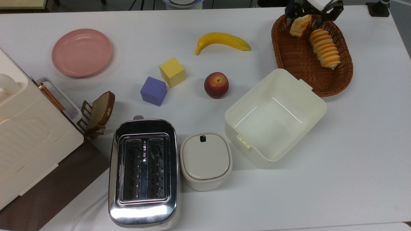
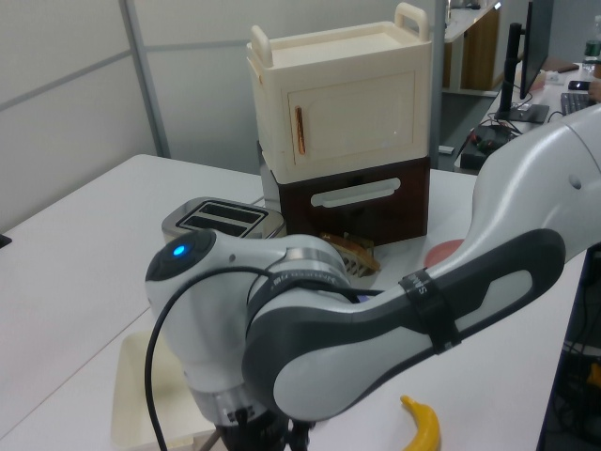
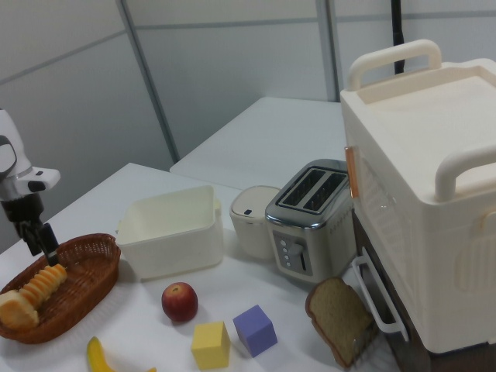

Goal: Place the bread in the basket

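A banana (image 1: 221, 40), apple (image 1: 216, 85) and two cubes (image 1: 163, 81) lie near a toaster (image 1: 143, 173)

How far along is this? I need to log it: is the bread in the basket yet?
Done, it seems: the bread lies inside the basket, beside the striped roll. In hand: nothing; the gripper hangs open above the basket, apart from the bread. Left: probably only moving the arm clear.
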Motion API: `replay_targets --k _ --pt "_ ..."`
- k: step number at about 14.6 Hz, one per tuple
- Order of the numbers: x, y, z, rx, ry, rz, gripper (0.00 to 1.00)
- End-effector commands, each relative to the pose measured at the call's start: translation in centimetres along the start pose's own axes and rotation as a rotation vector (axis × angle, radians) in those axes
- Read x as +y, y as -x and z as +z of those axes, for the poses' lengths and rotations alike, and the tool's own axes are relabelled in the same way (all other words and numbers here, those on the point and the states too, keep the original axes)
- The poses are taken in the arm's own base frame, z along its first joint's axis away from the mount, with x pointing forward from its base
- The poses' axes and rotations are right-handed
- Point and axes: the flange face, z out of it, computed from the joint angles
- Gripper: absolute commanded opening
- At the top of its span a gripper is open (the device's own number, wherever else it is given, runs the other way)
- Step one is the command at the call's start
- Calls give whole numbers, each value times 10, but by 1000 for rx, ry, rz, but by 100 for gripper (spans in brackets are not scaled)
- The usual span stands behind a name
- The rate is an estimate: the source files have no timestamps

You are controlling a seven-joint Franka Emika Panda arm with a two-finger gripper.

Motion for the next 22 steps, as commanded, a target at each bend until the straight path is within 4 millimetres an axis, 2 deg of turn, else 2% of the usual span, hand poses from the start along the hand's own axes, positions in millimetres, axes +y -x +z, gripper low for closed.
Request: replay_targets --k 1,4,5,6,8,9,10,13,14,17,22 --pt "58 -16 -40 -11 26 28 100" --pt "143 -40 -79 -41 4 39 100" --pt "186 -48 -95 -50 -7 44 100" --pt "238 -55 -112 -64 -26 43 100" --pt "292 -58 -122 -80 -46 19 100" --pt "333 -59 -130 -66 -67 17 100" --pt "365 -62 -129 -66 -79 19 100" --pt "413 -70 -121 -63 -87 38 100" --pt "429 -67 -125 -51 -94 44 100" --pt "442 -65 -134 -30 -96 65 100" --pt "442 -64 -135 -29 -101 67 100"
